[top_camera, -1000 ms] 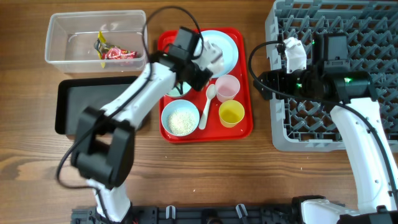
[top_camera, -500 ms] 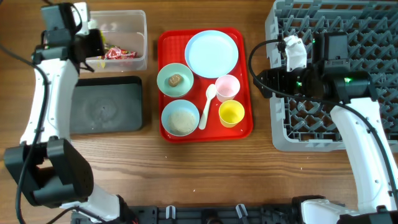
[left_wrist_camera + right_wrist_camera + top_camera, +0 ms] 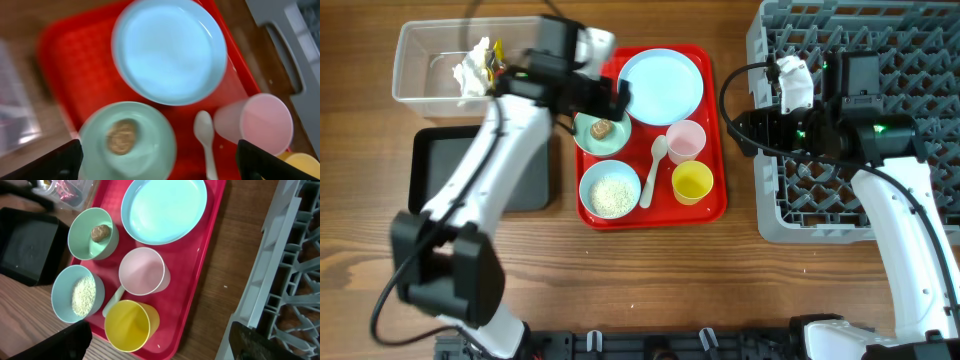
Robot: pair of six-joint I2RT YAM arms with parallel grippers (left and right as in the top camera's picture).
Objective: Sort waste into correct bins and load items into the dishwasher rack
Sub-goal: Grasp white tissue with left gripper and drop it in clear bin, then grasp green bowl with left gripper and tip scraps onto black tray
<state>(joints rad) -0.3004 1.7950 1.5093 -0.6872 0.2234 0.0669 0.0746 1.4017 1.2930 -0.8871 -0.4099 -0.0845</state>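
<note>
My left gripper [image 3: 615,100] [image 3: 160,167] hangs open over the red tray, just above a pale green bowl [image 3: 588,138] [image 3: 150,145] that holds a round brown food piece [image 3: 602,128] [image 3: 121,136]. Nothing sits between its fingers. Beside that bowl lie the plate [image 3: 660,86], a bowl of white grains [image 3: 610,190], the pink cup [image 3: 686,141], yellow cup [image 3: 692,182] and white spoon [image 3: 653,170]. Crumpled tissue [image 3: 472,68] and wrappers [image 3: 498,60] lie in the clear tub [image 3: 420,80]. At the grey rack's [image 3: 860,120] left edge my right gripper [image 3: 742,135] [image 3: 165,345] stands open and empty.
The black tray [image 3: 440,170] lies below the clear tub, partly under my left arm. The red tray [image 3: 715,205] sits between the bins and the rack, with a strip of bare wood on either side. My right arm lies across the rack.
My left arm swung out to the clear tub and back to the red tray. It opened, and the tissue now lies in the tub. The right arm has not moved.
</note>
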